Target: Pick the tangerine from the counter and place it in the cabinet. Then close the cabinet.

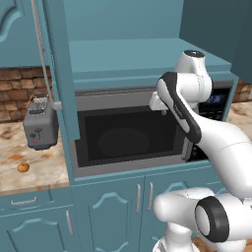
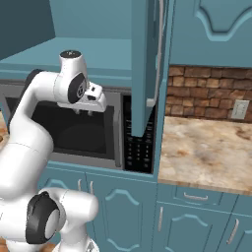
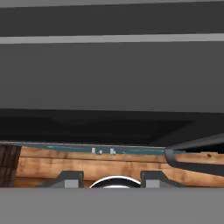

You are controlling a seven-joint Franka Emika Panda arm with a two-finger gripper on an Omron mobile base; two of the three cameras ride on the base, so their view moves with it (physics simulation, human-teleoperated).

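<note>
**Tangerine on the left bench, cabinet open above the microwave**

The tangerine (image 1: pixel 23 167) is a tiny round orange fruit with a slightly mottled skin. It lies alone on the bench (image 1: pixel 29 172) at the far left, near its front edge, just in front of the toaster (image 1: pixel 40 125) and apart from it. The bench is beige stone-look with rusty-brown marbling. The toaster is a boxy grey block with a red mark low on its front. Behind it runs a wall of brown brick (image 1: pixel 19 91).

To the right, the cabinet (image 1: pixel 138 54) hangs with both doors swung out. Its left door (image 1: pixel 61 74) stands edge-on, with a long silver bar handle (image 1: pixel 42 54). Inside, the smooth teal shelf is bare. Directly below sits the microwave (image 1: pixel 123 138), with a grey frame, dark glossy window and a dark keypad (image 2: pixel 139 142) on its right side. Under it are teal base doors with arched panels and short silver handles.

The fingers (image 2: pixel 83 112) hang in front of the upper part of the microwave window, pointing down. They are open, holding nothing. In the hand view their tips (image 3: pixel 70 179) sit at the bottom edge, over a strip of wood-plank floor (image 3: pixel 87 168).

Farther right in the right base view, the cabinet's right door (image 2: pixel 145 64) stands edge-on. Beyond it lies another stretch of marbled bench, backed by brick with a pale wall outlet (image 2: pixel 239 109).
</note>
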